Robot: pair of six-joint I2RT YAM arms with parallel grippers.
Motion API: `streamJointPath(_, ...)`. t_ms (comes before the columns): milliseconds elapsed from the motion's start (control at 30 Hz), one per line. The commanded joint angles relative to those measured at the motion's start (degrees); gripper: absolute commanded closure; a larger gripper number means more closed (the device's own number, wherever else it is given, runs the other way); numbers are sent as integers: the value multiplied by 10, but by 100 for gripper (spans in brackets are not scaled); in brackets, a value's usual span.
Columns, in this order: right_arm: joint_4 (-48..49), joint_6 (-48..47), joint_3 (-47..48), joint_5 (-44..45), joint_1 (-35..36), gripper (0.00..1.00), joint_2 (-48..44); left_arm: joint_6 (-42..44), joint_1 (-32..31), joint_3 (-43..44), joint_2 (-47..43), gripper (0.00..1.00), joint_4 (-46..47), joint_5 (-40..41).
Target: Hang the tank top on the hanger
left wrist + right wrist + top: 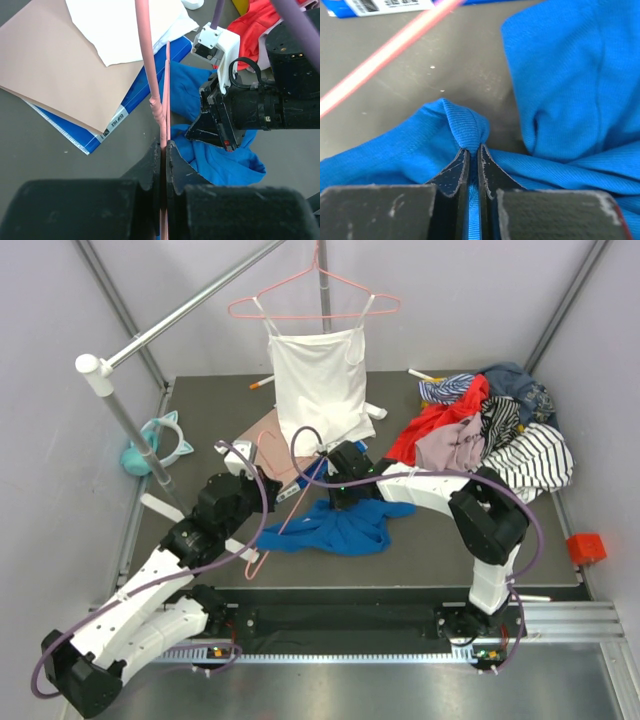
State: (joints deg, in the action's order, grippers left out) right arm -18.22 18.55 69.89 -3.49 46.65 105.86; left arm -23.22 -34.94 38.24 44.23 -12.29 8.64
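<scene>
Two arms met near the middle of the dark table (200, 410). At the far left a teal cat-eared item (160, 445) sat beside the slanted white post (125, 410) of the rail. Next came the left gripper (163, 147), clenched flat on the wire of the hanger (148, 60), which was held well above the table with its hook toward the back. Behind the hanger's far end lay a beige sheet (60, 65) on top of a blue clip file (145, 85). The hem of the white camisole (320, 385) hung close above them from a second pink hanger (310, 300) on the rail. Just right of the held wire, the tank top (340, 530) lay crumpled on the table, its left end under the wire. The right gripper (471, 147) was pinched tight on a raised fold of that blue fabric. Its black wrist blocked much of the top from the left wrist's view. Farther right, a heap of clothes (520, 440) crowded the back corner, a red garment (435, 425) spilling toward the arms. An orange block (586, 547) sat alone at the far right edge.
</scene>
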Motion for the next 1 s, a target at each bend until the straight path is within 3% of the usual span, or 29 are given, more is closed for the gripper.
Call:
streamJointPath(0,-5,0,2,31,-21,100,-34,14,-2,23,-27,100,5,-2)
streamJointPath(233,28,10,-36,-20,-117,100,-60,2,-2,47,-37,100,13,-70)
streamJointPath(400,41,1,0,-60,-181,100,-38,-26,-4,56,-26,100,41,-123)
streamJointPath(767,-23,-47,125,-83,-234,100,9,14,-10,61,-4,100,18,-138)
streamJointPath(967,-45,-60,147,-86,-243,100,0,26,-13,56,2,100,10,-136)
